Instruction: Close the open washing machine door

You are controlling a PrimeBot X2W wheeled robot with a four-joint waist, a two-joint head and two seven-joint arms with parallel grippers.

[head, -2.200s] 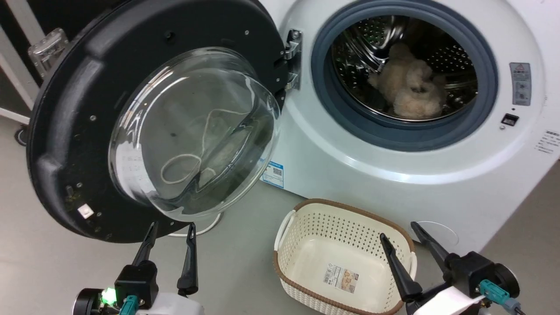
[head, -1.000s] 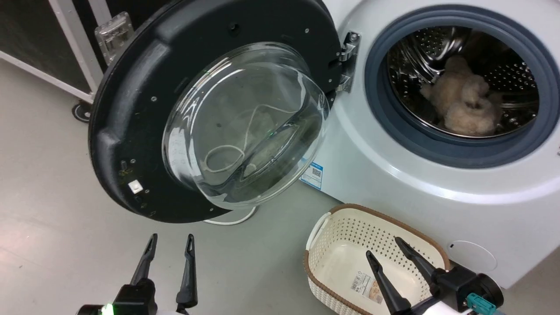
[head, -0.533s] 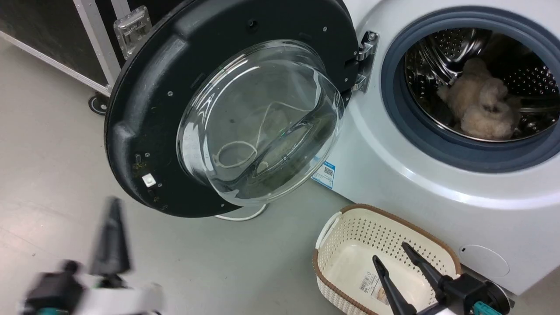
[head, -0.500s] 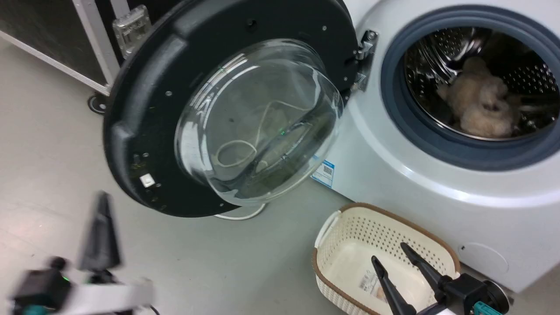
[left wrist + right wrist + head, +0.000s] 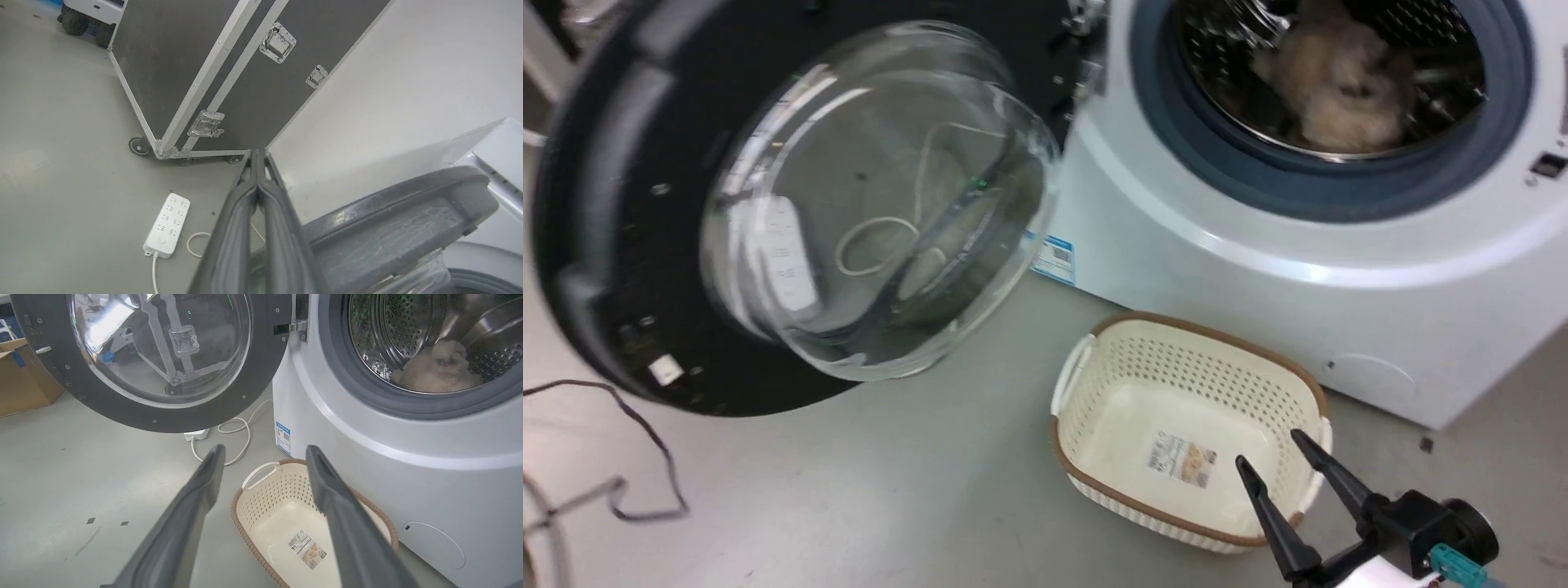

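Change: our left tool [image 5: 258, 153] has snapped shut, empty, and now sits beside the outer rim of the large round black-rimmed glass-bowled door [image 5: 874, 204], still swung wide from the white front-loading washer [image 5: 1217, 278]; pushing looks next. Our right tool [image 5: 1267, 449] gapes, empty.

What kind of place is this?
Probably a lab or workshop test area, not a home: the washing machine stands near a wheeled flight case, with a power strip loose on the floor.

Cream perforated basket [image 5: 1176, 367]; white power strip [image 5: 166, 226] on floor [image 5: 61, 163] near black flight case [image 5: 171, 61]
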